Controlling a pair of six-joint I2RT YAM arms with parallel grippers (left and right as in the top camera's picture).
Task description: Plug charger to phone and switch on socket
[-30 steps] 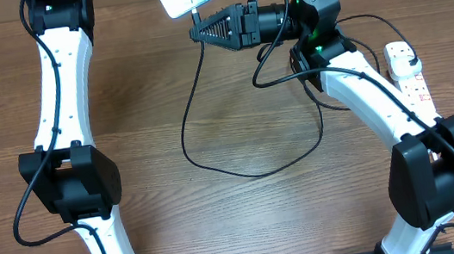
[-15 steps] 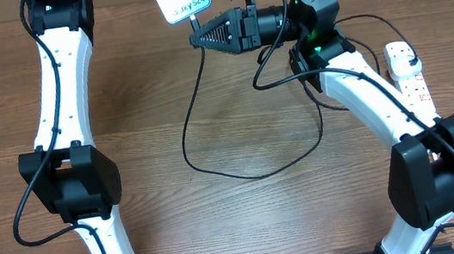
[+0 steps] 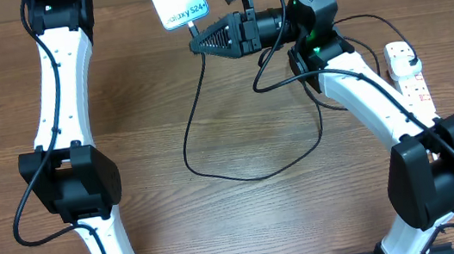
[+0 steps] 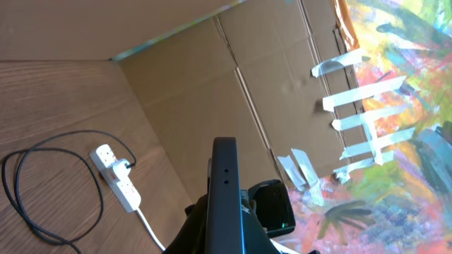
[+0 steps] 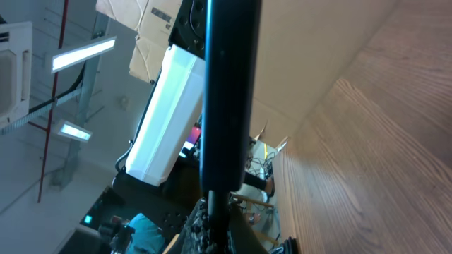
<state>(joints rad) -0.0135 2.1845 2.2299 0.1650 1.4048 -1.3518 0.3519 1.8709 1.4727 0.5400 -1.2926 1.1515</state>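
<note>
The phone [image 3: 177, 1], with a bright screen and "Galaxy S24+" text, is held off the table at the far edge. In the left wrist view it shows edge-on as a dark slab [image 4: 224, 187], with my left gripper [image 4: 224, 236] shut on it. My right gripper [image 3: 197, 42] is shut on the connector end of the charger [image 3: 195, 113], just below the phone's lower end. The phone looms as a dark bar [image 5: 227, 92] in the right wrist view, beside my left arm's white link. The thin black cable loops across the table to the white socket [image 3: 407, 74] at the right.
The charger's slack lies in a wide loop [image 3: 250, 174] mid-table, between the two arms. The socket [image 4: 116, 176] with its thick white cord sits near the cardboard wall [image 4: 205, 85]. My right arm's links [image 3: 362, 93] stretch over the cable toward the socket.
The phone has tilted and shifted slightly left and down. My right gripper with the connector has dropped a little and stays just beneath it.
</note>
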